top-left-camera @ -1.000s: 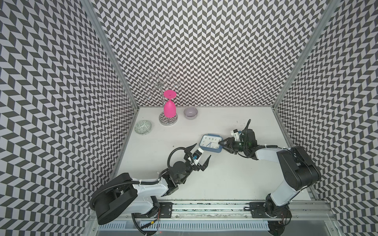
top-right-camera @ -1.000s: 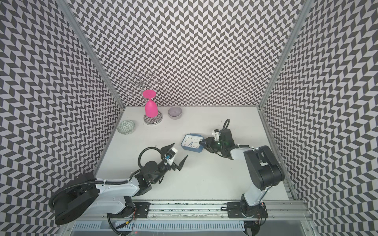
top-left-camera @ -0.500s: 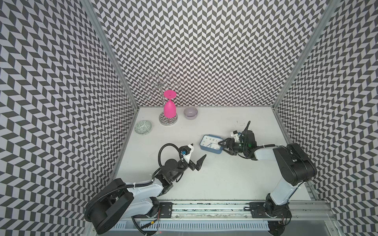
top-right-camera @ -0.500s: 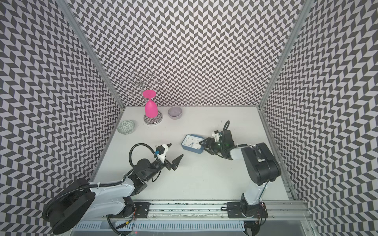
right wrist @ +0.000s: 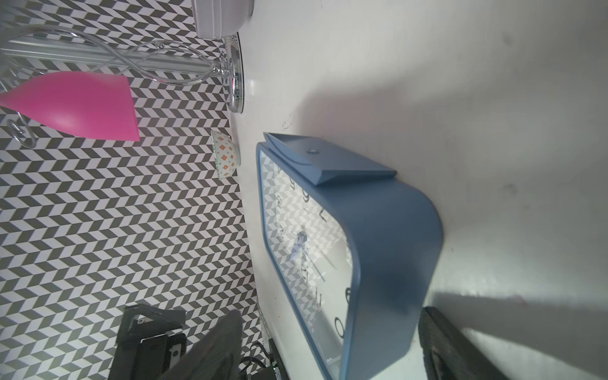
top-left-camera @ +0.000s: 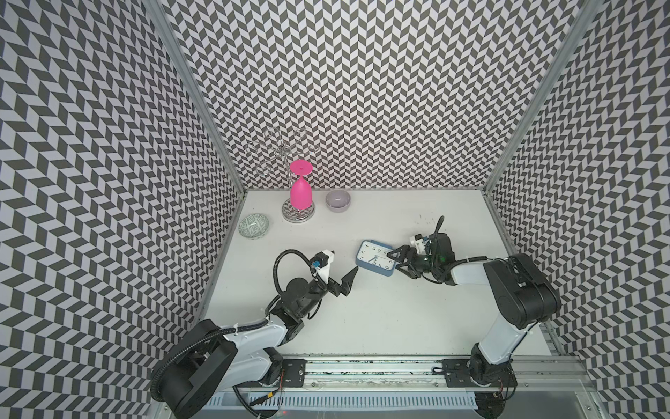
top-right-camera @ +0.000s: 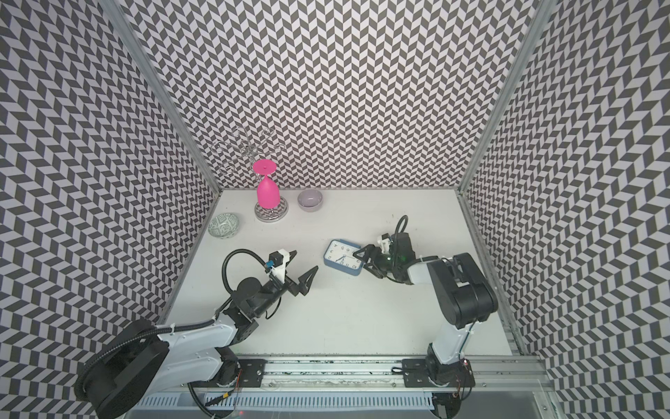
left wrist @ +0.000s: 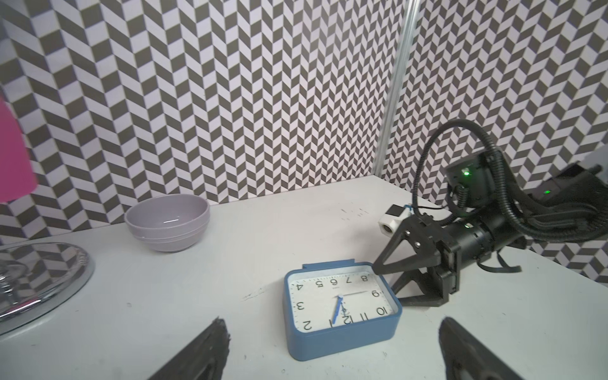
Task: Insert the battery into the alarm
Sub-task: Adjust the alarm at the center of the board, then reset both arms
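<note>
One alarm (top-left-camera: 375, 258), dial up, back hidden

A robot lab cell — chevron-patterned walls (top-left-camera: 362, 90), aluminium rail (top-left-camera: 362, 367), white tabletop (top-left-camera: 398, 319).

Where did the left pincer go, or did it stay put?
Yes. The left pincer slid a little toward the patterned bowl, away from the front rail.
</note>
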### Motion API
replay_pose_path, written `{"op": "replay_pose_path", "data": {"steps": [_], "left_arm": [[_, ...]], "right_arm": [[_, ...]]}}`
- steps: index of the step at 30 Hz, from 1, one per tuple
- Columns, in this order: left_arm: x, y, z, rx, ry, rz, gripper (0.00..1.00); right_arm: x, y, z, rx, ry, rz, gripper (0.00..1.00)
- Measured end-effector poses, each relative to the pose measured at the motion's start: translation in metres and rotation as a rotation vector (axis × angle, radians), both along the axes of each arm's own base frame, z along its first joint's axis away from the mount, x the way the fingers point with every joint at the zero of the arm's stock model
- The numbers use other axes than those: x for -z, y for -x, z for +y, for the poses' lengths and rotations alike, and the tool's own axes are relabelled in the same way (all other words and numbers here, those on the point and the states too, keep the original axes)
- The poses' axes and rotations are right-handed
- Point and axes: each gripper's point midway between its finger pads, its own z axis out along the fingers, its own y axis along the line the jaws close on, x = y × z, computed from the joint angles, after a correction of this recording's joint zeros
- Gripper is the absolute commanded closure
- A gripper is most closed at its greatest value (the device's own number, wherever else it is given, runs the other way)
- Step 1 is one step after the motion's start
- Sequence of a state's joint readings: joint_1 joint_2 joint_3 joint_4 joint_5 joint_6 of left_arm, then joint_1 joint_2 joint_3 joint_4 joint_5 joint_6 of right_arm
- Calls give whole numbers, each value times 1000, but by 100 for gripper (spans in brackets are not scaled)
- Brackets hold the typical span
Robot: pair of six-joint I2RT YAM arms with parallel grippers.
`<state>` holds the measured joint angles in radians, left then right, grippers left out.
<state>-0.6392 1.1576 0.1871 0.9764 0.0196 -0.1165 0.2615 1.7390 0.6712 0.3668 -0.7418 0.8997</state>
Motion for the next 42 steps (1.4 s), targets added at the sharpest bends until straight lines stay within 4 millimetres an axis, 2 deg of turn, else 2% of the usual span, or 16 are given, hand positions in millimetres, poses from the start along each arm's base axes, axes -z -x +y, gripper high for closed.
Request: {"op": "replay_pose_path", "data": {"steps": [5, 10, 12, 16, 19, 21, 23, 28, 33, 38, 40, 42], "left_arm": [[-4, -27, 39, -148, -10, -3, 1], [-17, -50, 89, -346, 5, -26, 1], [-19, -58, 112, -431, 2, -25, 1], [-15, -69, 165, -607, -19, -5, 1], [-17, -64, 193, -702, -33, -25, 1], [-15, -60, 205, -740, -50, -36, 1], [-10, -60, 212, -762, -77, -34, 1], [15, -71, 228, -787, -122, 11, 1], [37, -78, 252, -808, -88, 65, 1], [48, -86, 241, -741, -70, 66, 1], [54, -89, 234, -719, -79, 79, 1], [58, -95, 224, -697, -101, 73, 1]], "right_arm": [[-8, 0, -9, 24, 53, -46, 8], [-30, -12, -30, 90, 187, -192, 1], [-48, -22, -44, 153, 262, -291, 1], [-102, -44, -82, 332, 426, -545, 1], [-136, -52, -114, 479, 566, -706, 1], [-146, -51, -136, 572, 669, -778, 1], [-145, -46, -157, 640, 779, -822, 1], [-115, -29, -195, 701, 1038, -840, 1], [-85, -26, -212, 705, 1157, -849, 1], [-52, -15, -233, 691, 1177, -826, 1], [-54, -17, -240, 706, 1161, -828, 1], [-65, -22, -243, 739, 1135, -861, 1]]}}
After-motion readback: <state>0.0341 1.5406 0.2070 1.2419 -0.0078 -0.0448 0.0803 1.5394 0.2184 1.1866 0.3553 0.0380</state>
